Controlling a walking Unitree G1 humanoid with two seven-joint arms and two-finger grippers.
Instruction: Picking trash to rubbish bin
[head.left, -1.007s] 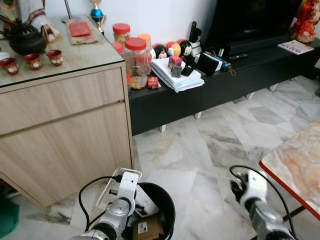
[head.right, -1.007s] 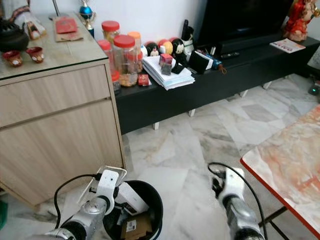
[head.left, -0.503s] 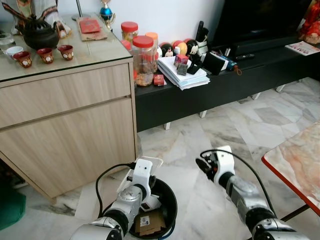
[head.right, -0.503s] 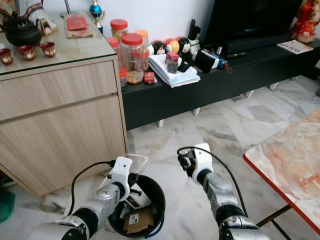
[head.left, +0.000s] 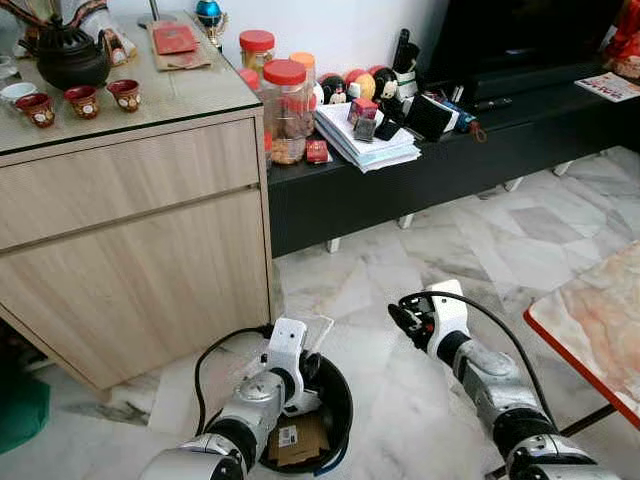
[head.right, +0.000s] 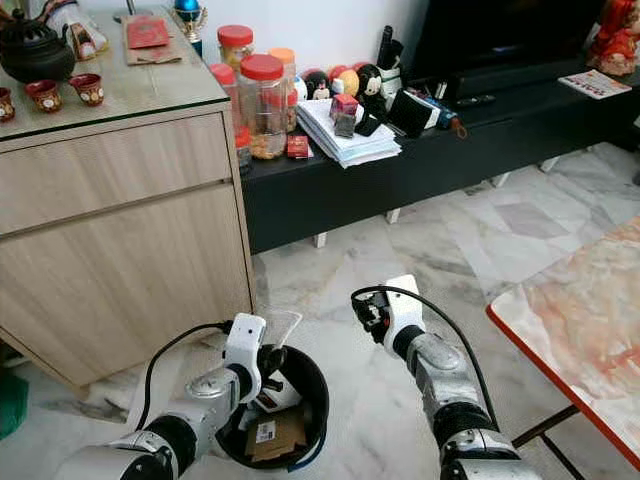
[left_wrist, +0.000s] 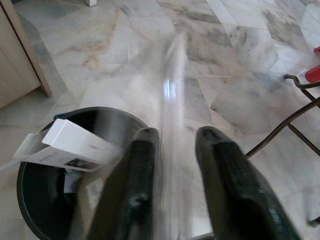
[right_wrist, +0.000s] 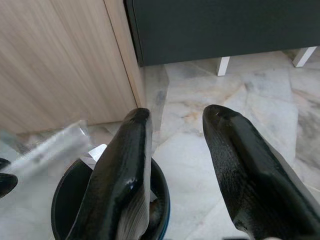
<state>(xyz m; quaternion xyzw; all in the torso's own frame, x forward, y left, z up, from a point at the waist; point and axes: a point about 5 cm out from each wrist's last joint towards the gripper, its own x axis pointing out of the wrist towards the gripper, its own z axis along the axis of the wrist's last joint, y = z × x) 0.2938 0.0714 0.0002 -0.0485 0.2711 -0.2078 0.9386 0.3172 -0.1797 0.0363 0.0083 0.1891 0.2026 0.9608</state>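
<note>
Robot's left gripper (left_wrist: 172, 200) pinches a clear plastic sheet (left_wrist: 172, 100) over the black rubbish bin (head.left: 338, 405), poised for dropping, while the right gripper (right_wrist: 175, 165) hovers nearby, fingers apart and empty.

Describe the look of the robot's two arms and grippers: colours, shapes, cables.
Both arms are silver metal with dark joint rings. The left gripper and the right gripper each sit on a white boxy wrist block, and each has two long black fingers, rounded at the tips and slightly glossy. A thin black cable loops from each wrist block back along the forearm.
</note>
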